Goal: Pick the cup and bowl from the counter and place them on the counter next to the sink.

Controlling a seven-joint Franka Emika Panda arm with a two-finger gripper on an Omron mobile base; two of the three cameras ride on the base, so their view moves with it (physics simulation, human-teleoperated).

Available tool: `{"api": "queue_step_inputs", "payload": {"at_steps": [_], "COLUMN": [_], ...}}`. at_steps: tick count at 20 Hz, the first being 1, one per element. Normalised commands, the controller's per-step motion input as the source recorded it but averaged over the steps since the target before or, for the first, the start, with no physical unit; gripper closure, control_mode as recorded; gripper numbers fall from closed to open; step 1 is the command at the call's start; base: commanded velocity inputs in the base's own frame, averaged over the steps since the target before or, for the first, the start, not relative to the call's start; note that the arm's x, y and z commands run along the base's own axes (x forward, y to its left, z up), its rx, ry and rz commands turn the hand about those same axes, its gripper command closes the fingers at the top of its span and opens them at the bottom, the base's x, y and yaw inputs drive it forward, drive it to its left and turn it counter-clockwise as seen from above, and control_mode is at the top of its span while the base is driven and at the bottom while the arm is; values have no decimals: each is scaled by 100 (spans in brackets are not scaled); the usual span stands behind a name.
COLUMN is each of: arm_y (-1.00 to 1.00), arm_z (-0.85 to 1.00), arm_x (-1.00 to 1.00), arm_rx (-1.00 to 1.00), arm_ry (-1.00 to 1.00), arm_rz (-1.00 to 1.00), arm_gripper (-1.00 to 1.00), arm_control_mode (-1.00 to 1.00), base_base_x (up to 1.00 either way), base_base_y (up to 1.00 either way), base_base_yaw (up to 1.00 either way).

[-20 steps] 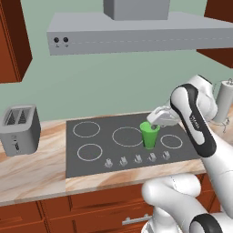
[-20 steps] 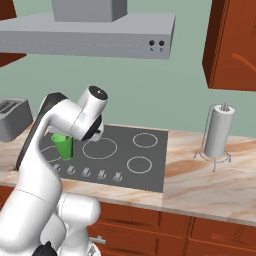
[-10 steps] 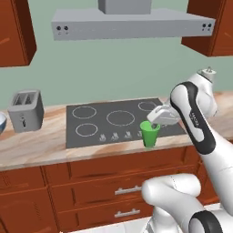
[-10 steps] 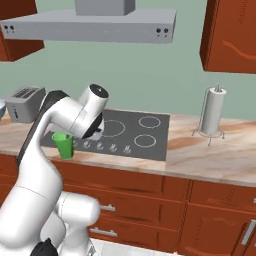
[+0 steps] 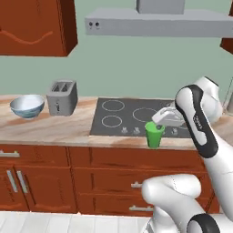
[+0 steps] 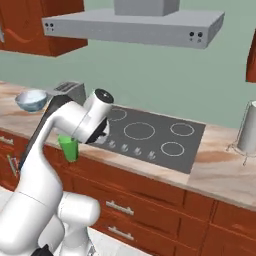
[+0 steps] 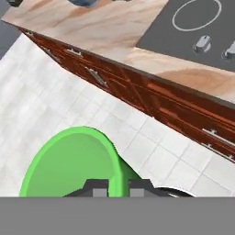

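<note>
The green cup hangs in the air at the front edge of the counter, over the floor tiles. My gripper is shut on its rim from above. In the hand view the cup opens just ahead of the gripper, one fingertip inside the wall and one outside. From the right base camera the cup hangs under my hand. The pale blue bowl sits on the counter far to the left, next to the toaster; it is also the bowl at the left of the right base view. The sink is out of view.
A silver toaster stands between the bowl and the dark stovetop. Reddish-brown cabinets and drawers run under the counter, white tiled floor below. A paper towel holder stands at the far right. A range hood hangs above.
The whole scene has shifted as the base drove back and left; toaster and stovetop slid right and the bowl came into view. The cup stays in the shut gripper.
</note>
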Motion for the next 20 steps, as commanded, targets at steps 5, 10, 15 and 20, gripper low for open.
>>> {"api": "queue_step_inputs", "payload": {"at_steps": [5, 10, 15, 20], "arm_y": [0, 0, 0, 0], "arm_z": [0, 0, 0, 0], "arm_x": [0, 0, 0, 0], "arm_rx": [0, 0, 0, 0], "arm_ry": [0, 0, 0, 0], "arm_rz": [0, 0, 0, 0], "arm_gripper": [100, 100, 100, 100], "arm_control_mode": [100, 100, 100, 100], "base_base_x": [2, 12, 42, 61], "base_base_y": [-11, -4, -2, -3], "base_base_yaw": [100, 100, 95, 89]}}
